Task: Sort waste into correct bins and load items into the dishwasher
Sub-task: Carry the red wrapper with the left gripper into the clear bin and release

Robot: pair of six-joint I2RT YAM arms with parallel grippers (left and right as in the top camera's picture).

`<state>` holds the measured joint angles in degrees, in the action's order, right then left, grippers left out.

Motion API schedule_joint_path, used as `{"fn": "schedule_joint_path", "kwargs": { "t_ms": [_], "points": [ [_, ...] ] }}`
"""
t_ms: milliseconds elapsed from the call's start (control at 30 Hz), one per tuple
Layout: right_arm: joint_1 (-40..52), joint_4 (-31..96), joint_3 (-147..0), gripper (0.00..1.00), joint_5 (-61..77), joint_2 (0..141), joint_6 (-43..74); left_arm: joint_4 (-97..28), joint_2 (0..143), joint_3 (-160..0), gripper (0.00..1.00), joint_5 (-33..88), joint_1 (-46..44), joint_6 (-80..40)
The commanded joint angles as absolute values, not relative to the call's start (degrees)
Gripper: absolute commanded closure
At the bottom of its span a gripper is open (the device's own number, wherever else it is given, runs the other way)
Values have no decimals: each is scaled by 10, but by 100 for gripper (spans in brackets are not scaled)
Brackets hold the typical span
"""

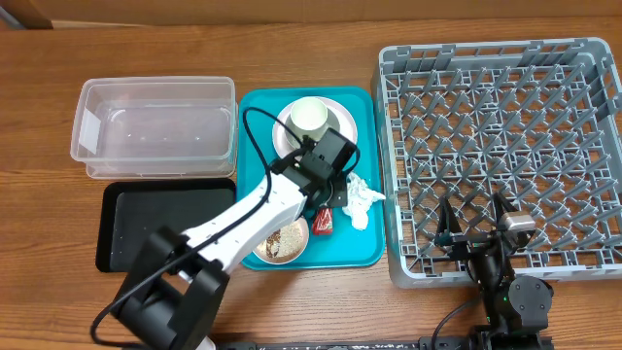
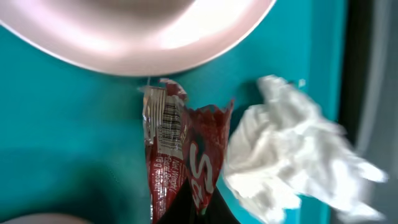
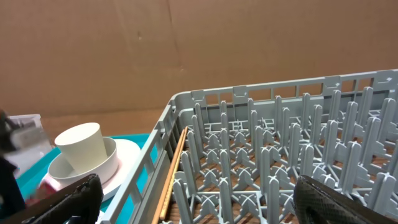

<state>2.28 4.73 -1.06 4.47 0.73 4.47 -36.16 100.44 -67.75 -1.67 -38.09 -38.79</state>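
Teal tray [image 1: 364, 250] on wooden table [image 1: 321, 303]; brown cardboard wall [image 3: 186, 43] behind table

Left tool [image 1: 328, 200] at red sachet wrapper [image 1: 322, 223] on teal tray [image 1: 362, 251].

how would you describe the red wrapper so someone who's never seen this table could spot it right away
Start at the teal tray just left of the big grey dish rack. In its lower half, the red sachet wrapper sits between the small plate of food scraps and the crumpled white napkin. It is the only red thing there, with a barcode strip along one edge.
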Motion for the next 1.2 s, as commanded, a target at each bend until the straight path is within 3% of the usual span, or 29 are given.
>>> {"fn": "schedule_joint_path", "kwargs": {
  "t_ms": [0,200,667,1067,1133,1167],
  "points": [
    [21,44,-4,0,46,2,43,-391,953,-736,96,-58,-364,-359],
    [21,44,-4,0,46,2,43,-436,900,-799,96,-131,-297,-359],
    [21,44,-4,0,46,2,43,-404,902,-815,96,-119,4,-389],
    [21,44,-4,0,46,2,43,-355,1007,-815,96,-88,72,-390],
    [21,44,-4,0,46,2,43,-356,1008,-815,86,-88,72,-389],
    [21,44,-4,0,46,2,43,-355,1008,-815,67,-88,72,-385]
  ]
}}
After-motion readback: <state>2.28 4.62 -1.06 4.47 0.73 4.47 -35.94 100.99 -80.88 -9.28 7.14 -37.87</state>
